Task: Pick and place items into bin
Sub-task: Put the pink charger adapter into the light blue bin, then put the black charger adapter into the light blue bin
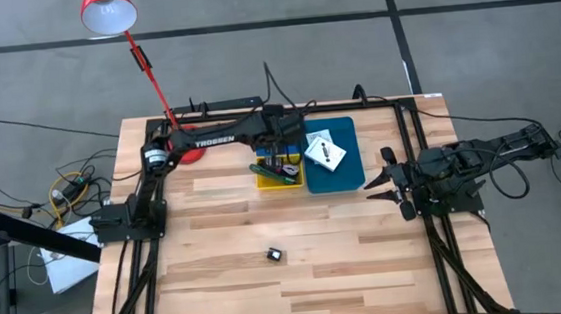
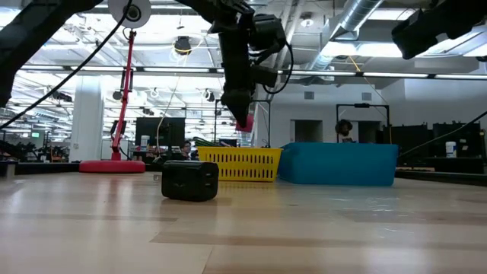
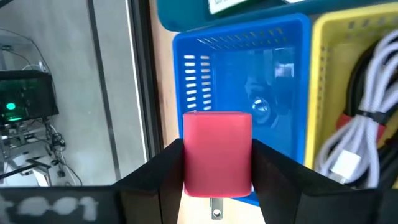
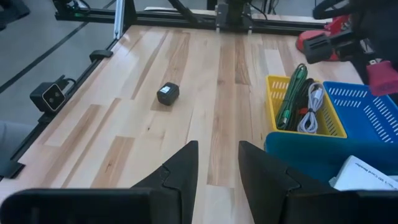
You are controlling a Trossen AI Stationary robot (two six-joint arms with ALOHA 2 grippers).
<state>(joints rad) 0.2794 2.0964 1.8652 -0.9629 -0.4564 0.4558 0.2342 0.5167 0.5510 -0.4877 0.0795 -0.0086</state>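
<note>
Lettering "TROSSEN" in white along the left arm (image 1: 221, 139), legible from above. Black print on a white flat packet (image 1: 325, 152) too small to read.

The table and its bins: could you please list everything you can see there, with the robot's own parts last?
Red-pink block: one, held over the small blue bin.
Small blue bin: one, beside the yellow bin.
Yellow bin: one, holding cables and a green-handled tool.
Large teal bin: one, holding two white packets.
Black cube: one, on the bare table.
Lamp: one, red, table's far left corner.
Left gripper: shut on the block, above the bins.
Right gripper: open, waiting at the table's right edge.
</note>
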